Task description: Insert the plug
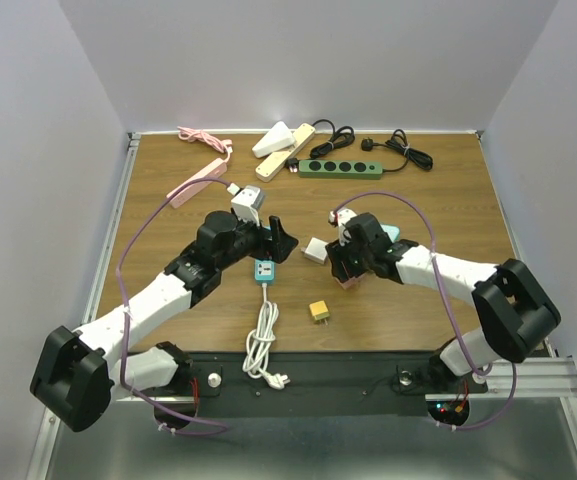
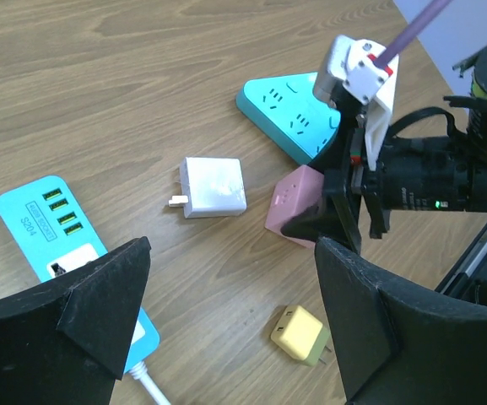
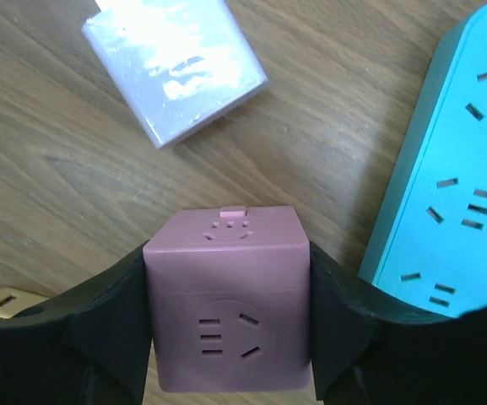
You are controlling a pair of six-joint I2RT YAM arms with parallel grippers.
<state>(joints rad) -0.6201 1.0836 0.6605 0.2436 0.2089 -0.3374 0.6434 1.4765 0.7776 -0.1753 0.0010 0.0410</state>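
A pink cube socket (image 3: 226, 299) is clamped between the fingers of my right gripper (image 3: 226, 346), low over the table; it also shows in the top view (image 1: 348, 278) and in the left wrist view (image 2: 296, 201). A small yellow plug (image 1: 319, 312) lies on the wood near the front; in the left wrist view (image 2: 299, 334) it lies between and below the open, empty fingers of my left gripper (image 2: 235, 329). A white adapter (image 1: 313, 250) lies just left of the cube, also in the left wrist view (image 2: 213, 186) and the right wrist view (image 3: 175, 67).
A teal USB power strip (image 1: 264, 271) with a coiled white cord (image 1: 261, 345) lies under my left gripper (image 1: 273, 240). A teal triangular socket (image 3: 450, 194) lies right of the cube. Pink, white, cream and green strips (image 1: 340, 167) line the back edge.
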